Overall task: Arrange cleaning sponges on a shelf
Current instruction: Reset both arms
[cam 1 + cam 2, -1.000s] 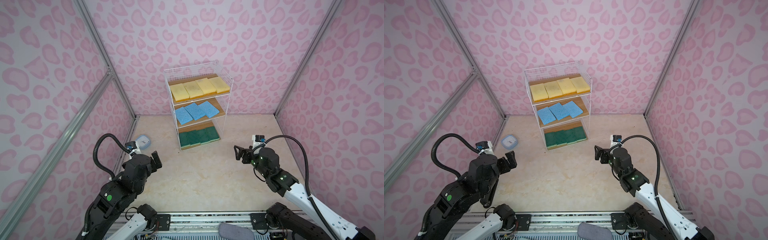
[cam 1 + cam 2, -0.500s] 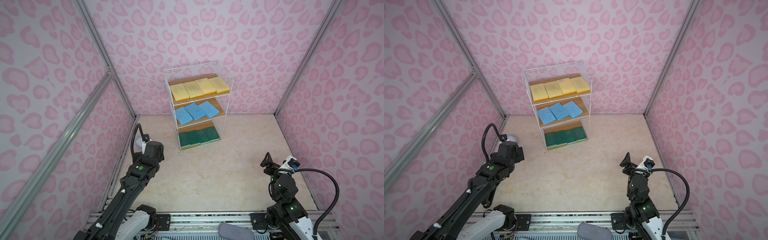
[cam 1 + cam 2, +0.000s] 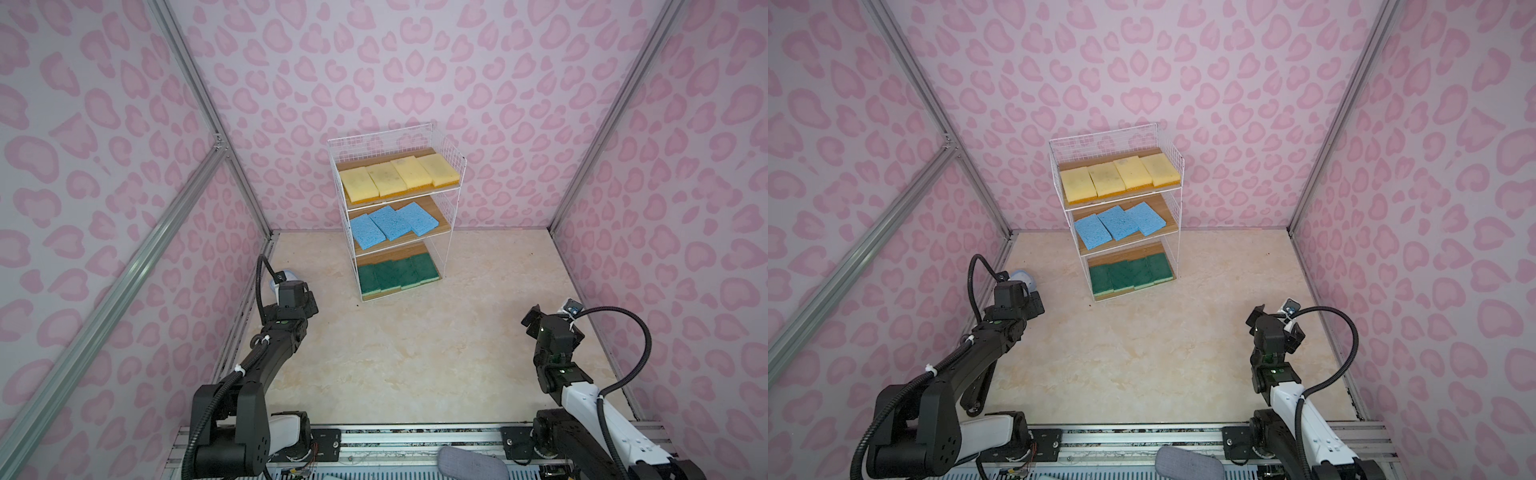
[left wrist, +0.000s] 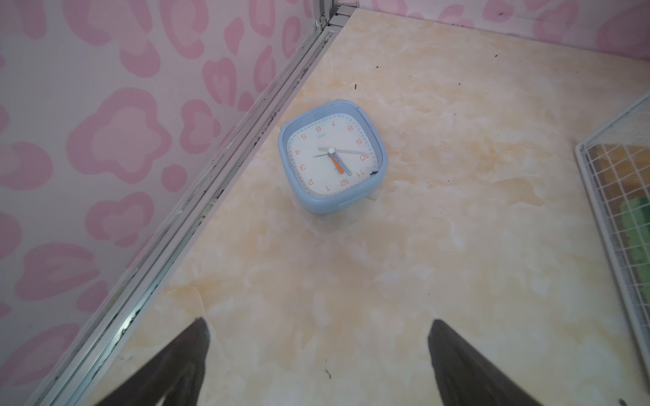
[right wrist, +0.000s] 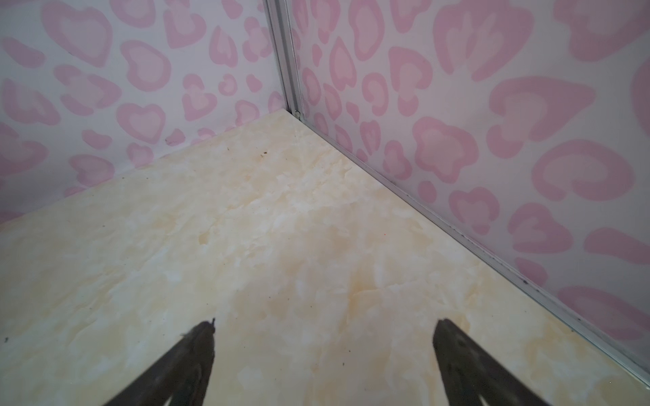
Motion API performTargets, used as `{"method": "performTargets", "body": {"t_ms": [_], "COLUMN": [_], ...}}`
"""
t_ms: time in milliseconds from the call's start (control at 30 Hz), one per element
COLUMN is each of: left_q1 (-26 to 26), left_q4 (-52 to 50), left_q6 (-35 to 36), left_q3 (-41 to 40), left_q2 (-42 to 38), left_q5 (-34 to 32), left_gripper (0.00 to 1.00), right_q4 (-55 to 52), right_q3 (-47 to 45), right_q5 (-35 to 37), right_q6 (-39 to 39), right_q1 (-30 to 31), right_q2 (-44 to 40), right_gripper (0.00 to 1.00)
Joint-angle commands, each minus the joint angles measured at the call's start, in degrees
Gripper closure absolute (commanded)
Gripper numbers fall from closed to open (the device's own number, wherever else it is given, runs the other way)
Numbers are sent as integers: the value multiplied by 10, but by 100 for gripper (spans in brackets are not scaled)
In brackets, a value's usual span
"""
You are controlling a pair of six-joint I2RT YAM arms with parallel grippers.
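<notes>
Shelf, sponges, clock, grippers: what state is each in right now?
Shelf: upright, all three tiers loaded.
Yellow sponges: four flat in a row, top tier.
Blue sponges: three, skewed, middle tier.
Green sponges: four flat, bottom tier.
Clock: on the floor, beside the wall.
Left gripper: open, empty.
Right gripper: open, empty.

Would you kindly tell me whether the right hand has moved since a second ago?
Yes: the right hand has swung away from the shelf, toward the right-side wall.
</notes>
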Motion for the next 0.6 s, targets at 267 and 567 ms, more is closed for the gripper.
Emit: {"method": "performTargets", "body": {"t_ms": [267,567], "left_q1": [1,-2], "left_q4": [297,300], "left_q6": [-12,36], "left_q3": [-110,-84], "left_q2": [0,38], "left_q5": [21,44], "left_gripper": [2,2], "right_q4": [303,235], "right_q3": [-52,15], "right_q5": [0,-3], "right_q6": [-45,-99], "right_q1": [13,29], "right_q2": [145,183], "right_gripper": [1,1]}}
